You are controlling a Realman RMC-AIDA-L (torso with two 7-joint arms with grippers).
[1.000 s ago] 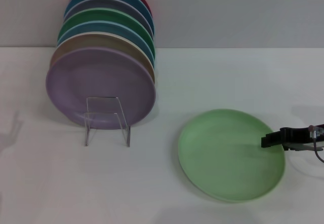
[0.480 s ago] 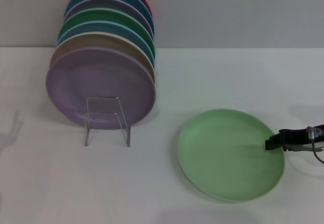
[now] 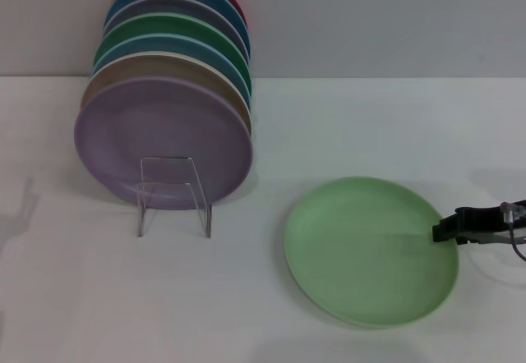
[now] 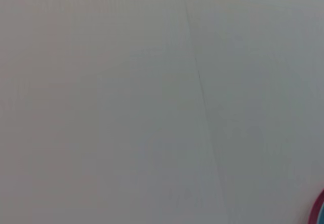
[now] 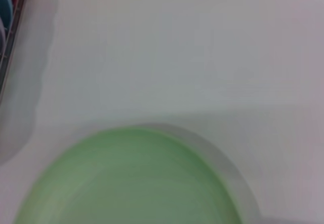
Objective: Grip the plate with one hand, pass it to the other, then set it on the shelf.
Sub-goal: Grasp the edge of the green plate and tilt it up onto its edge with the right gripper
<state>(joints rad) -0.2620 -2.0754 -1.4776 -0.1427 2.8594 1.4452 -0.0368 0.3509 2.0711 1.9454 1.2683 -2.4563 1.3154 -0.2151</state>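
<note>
The light mint-green plate [image 3: 370, 250] lies on the white table at the right front. It also fills the lower part of the right wrist view [image 5: 131, 181]. My right gripper [image 3: 448, 230] reaches in from the right edge, its black tip over the plate's right rim. The wire shelf [image 3: 173, 197] stands at the left, with its front loop in front of a lavender plate [image 3: 163, 140]. My left gripper is out of view; the left wrist view shows mostly a pale surface.
Several coloured plates stand upright in the shelf behind the lavender one, among them a dark green one [image 3: 168, 30]. A sliver of the plates shows in the left wrist view [image 4: 320, 211], and the shelf's edge in the right wrist view [image 5: 9, 46]. A grey wall runs behind the table.
My right gripper's tip has barely moved and is still over the plate's right rim. The plate has shifted slightly left.
</note>
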